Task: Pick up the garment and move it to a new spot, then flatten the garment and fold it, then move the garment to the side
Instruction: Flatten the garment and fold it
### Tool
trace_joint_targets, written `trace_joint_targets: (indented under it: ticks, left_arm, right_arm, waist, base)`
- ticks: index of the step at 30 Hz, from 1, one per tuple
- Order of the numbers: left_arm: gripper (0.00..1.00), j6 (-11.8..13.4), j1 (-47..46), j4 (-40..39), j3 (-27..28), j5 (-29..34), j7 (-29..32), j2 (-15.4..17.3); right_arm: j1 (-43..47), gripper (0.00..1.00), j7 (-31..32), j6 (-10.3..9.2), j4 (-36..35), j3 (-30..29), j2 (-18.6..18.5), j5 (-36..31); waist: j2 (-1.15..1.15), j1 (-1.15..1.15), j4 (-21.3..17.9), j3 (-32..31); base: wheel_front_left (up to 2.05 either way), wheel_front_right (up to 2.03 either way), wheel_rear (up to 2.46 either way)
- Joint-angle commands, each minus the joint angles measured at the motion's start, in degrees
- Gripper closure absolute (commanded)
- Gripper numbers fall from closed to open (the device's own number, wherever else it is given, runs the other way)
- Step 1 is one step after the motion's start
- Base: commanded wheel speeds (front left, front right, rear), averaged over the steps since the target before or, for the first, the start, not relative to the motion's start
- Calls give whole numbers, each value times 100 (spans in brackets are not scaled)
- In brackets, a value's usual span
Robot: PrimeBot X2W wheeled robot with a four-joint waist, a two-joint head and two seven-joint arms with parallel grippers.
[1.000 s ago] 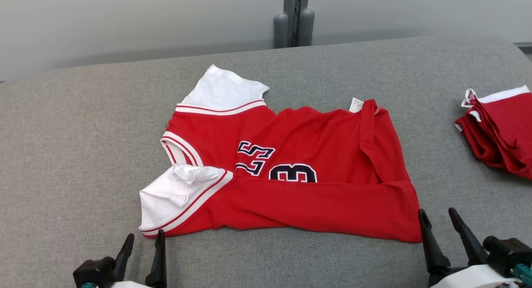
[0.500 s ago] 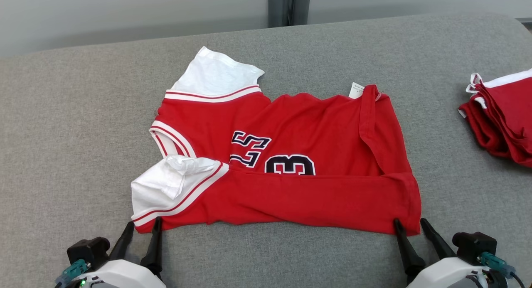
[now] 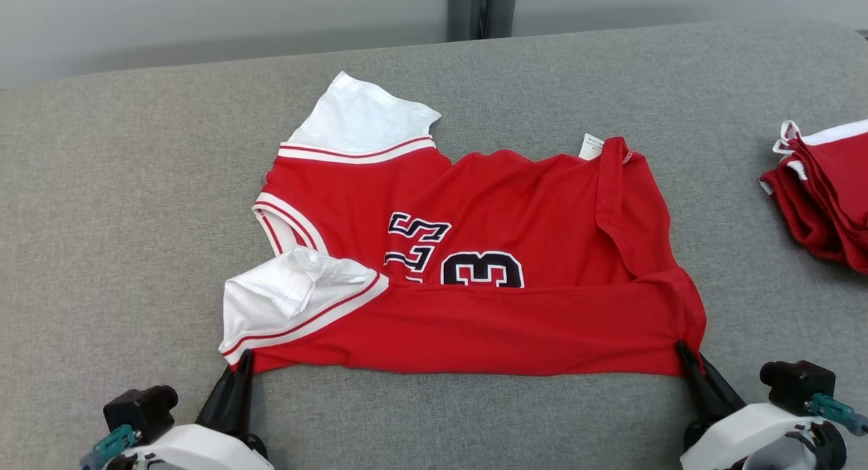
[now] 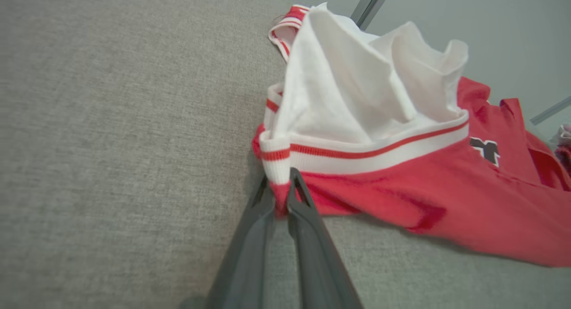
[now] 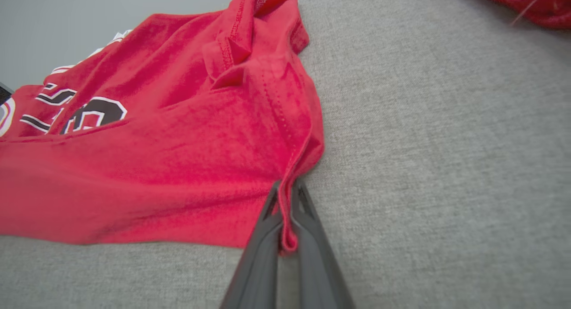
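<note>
The garment [image 3: 475,266] is a red jersey with white sleeves and dark numbers, lying part-folded on the grey table [image 3: 122,205]. My left gripper [image 3: 241,361] is shut on the garment's near left corner, where the striped white sleeve band meets red cloth. In the left wrist view the left gripper [image 4: 280,191] pinches that corner of the garment [image 4: 401,184]. My right gripper [image 3: 683,353] is shut on the near right corner. In the right wrist view the right gripper [image 5: 285,191] clamps the hem of the garment [image 5: 178,148].
A pile of folded red garments [image 3: 824,185] lies at the table's right edge, a corner of that pile [image 5: 517,1] showing in the right wrist view. A grey post [image 3: 481,9] stands behind the table's far edge. Bare grey cloth surrounds the jersey.
Both grippers came down onto the garment's near corners and shut on them. The near edge has pulled a little tighter. The head view shifted slightly.
</note>
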Motion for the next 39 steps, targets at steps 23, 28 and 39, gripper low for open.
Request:
trace_joint_targets:
  ticks: [23,28,39]
  left_arm:
    - [100,932,2205,-2200,-188,-89,926,47]
    - [0,968,1992,-2181,-327,91,919,36]
    - [0,1338,1030,-2048,-88,1178,-395,314]
  right_arm:
    - [1531,100,888,-8,-898,-672,-331,-69]
    - [1374,0,883,-8,-857,-670,-338,-100]
    - [1077,0,391,-7,-2029,-1436,221,-1178]
  waist:
    - [0,0,195,-583]
    - [0,0,192,-602]
    - [0,0,23,-848]
  base:
    - [0,0,0]
    - [0,0,0]
    - [0,0,0]
